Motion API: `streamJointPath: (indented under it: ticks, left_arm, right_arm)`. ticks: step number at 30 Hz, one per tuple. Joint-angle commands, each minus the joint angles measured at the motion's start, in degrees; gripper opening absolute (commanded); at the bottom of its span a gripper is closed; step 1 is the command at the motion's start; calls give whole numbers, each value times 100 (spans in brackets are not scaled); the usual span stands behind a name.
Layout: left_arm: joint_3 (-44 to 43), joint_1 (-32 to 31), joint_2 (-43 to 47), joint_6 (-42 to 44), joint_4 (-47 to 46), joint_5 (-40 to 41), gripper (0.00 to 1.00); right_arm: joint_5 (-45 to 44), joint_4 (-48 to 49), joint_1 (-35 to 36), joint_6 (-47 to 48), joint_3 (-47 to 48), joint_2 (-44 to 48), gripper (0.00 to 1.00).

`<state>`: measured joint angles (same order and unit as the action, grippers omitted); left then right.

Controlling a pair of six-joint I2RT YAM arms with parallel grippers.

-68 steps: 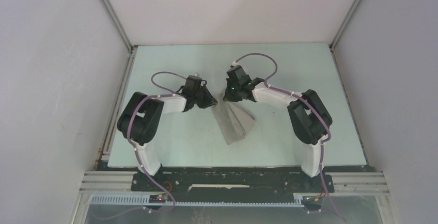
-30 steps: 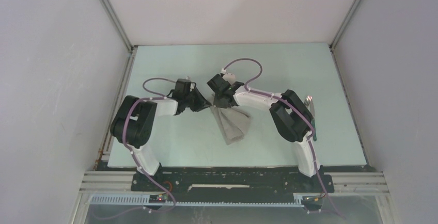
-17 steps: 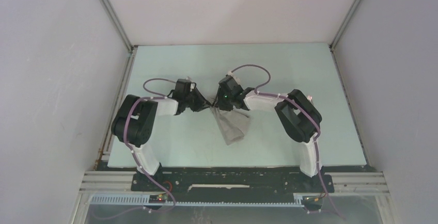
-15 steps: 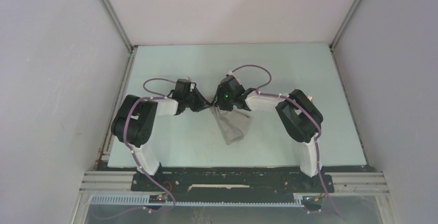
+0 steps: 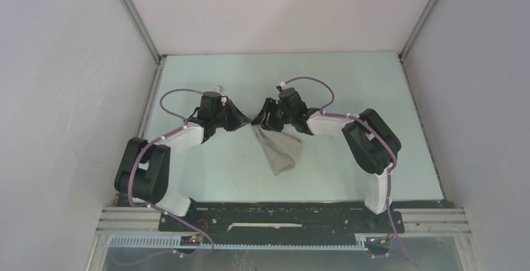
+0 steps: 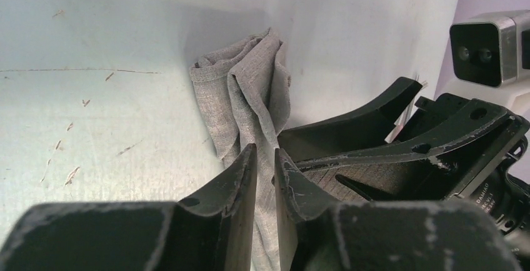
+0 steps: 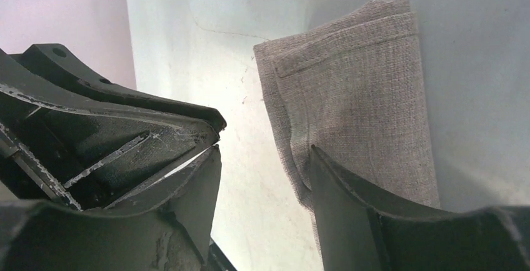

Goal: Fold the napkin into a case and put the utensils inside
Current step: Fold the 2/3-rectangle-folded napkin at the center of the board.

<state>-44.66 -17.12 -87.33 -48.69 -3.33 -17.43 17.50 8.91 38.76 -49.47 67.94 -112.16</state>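
Two robot arms reach in from the near edge of a pale green table (image 5: 206,77) and meet tip to tip near its middle. A taupe-grey napkin (image 5: 281,151) lies there, folded into a narrow, layered strip. It runs from the gripper tips at its far-left end toward the near right, and it is a little wider on its right side. The left gripper (image 6: 265,162) is shut and empty above the far-left end of the cloth. Its two dark fingers (image 6: 240,180) stand almost together with a thin band of grey fabric below showing through the gap between them, and beyond the tips the cloth bunches into soft upright creases. The right gripper (image 7: 265,165) is spread wide and grasps nothing. One of its fingers sits over the edge of the flat strip and the other over bare table beside it. The right wrist camera shows a hemmed end of the strip farthest from it. The tips of the two grippers are just beside each other.
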Motion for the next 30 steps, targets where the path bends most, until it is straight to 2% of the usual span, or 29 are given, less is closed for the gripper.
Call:
streamJointPath:
  ticks: [1,7,9,10,12,14,15,18,23,27,30]
  left_arm:
    - [-66,69,316,185,281,-74,24]
    - [-427,82,57,244,291,-450,31]
    - [-530,126,34,204,293,-534,30]
    - [-542,200,78,181,291,-511,27]
    - [-555,315,154,146,296,-393,22]
    - [-624,398,119,105,444,-355,21]
    - [-676,432,79,71,492,-364,21]
    - [-772,495,-4,25,554,-229,21]
    - [-880,577,-170,30,556,-241,19]
    - [-1046,578,-429,-127,360,-703,18]
    - [-1240,558,-599,-144,360,-875,18]
  right_arm:
    - [437,489,-84,-54,-134,368,64]
    - [1090,1048,-252,-252,-266,270,68]
    - [1212,1185,-271,-345,-281,186,68]
    - [1276,1256,-289,-413,-289,136,68]
    - [1325,1452,-306,-538,-357,62,63]
    - [1345,1617,-323,-638,-423,-3,49]
    - [1310,1630,-330,-654,-422,-32,46]
    - [1266,1688,-355,-645,-427,-138,56]
    - [1253,1555,-385,-580,-421,-228,55]
    - [1305,1665,-326,-636,-414,-357,48]
    - [1289,1742,-273,-688,-421,-408,37]
